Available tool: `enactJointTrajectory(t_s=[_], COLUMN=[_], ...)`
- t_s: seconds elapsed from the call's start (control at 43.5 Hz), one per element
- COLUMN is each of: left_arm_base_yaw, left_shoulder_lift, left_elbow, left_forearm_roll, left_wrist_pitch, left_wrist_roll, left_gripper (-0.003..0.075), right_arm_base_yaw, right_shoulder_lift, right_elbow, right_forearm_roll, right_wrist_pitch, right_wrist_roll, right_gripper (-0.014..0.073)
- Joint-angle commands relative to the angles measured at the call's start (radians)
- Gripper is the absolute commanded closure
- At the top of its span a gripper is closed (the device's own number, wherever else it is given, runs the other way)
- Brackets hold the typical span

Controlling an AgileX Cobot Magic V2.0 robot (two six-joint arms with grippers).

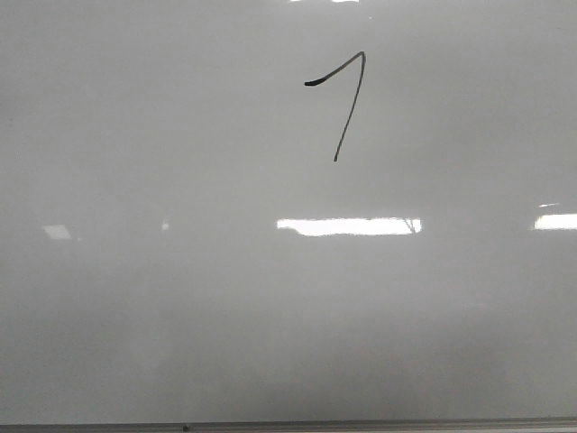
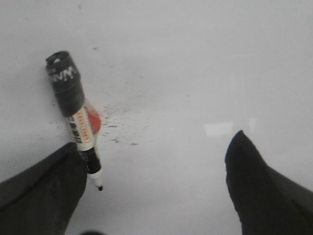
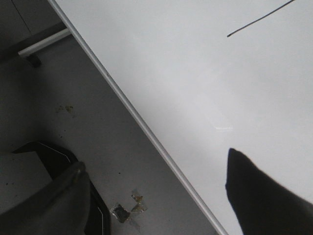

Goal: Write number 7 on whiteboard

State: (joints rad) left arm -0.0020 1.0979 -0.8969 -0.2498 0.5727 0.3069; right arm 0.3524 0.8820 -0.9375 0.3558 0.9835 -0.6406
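The number 7 point(image 1: 351, 108) is a thin black stroke on the upper middle of the whiteboard point(image 1: 180, 298), which fills the front view. No gripper shows in that view. In the left wrist view my left gripper point(image 2: 156, 139) is open above the board point(image 2: 195, 58). A black-capped, white-barrelled marker point(image 2: 78, 122) lies beside its left finger point(image 2: 44, 186), tip bare. My right gripper point(image 3: 154, 157) is open and empty, straddling the board's grey edge strip point(image 3: 146, 132). The end of the 7's stroke point(image 3: 259, 20) shows in the right wrist view.
Bright light reflections point(image 1: 347, 225) lie across the board. Dark marker smudges point(image 2: 122, 129) and a red spot point(image 2: 95, 123) sit by the marker. Past the board's edge are grey floor point(image 3: 73, 112), a metal leg point(image 3: 44, 44), a dark base point(image 3: 54, 152) and tape scraps point(image 3: 127, 208).
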Motion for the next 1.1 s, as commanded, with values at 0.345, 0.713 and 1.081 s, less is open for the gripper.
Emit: enactJointTrajectory(t_s=[0.345, 0.713, 1.081], left_arm_base_yaw=[-0.252, -0.252, -0.252], left_shoulder_lift=[-0.363, -0.488, -0.488], left_elbow=[-0.028, 0.006, 0.006], left_forearm_roll=[0.187, 0.226, 0.205], left_wrist_pitch=[0.260, 0.286, 0.257], left_wrist_roll=[-0.162, -0.265, -0.265], left_gripper=[0.0153, 0.0218, 0.0694], right_arm_base_yaw=[-0.007, -0.007, -0.007], right_shoulder_lift=[-0.121, -0.208, -0.208], right_elbow=[-0.031, 0.015, 0.015], right_forearm_roll=[-0.179, -0.192, -0.192], right_wrist_pitch=[0.033, -0.018, -0.041], right_wrist_roll=[0.386, 0.431, 0.431], right_gripper=[0.0001, 0.0039, 0.0660])
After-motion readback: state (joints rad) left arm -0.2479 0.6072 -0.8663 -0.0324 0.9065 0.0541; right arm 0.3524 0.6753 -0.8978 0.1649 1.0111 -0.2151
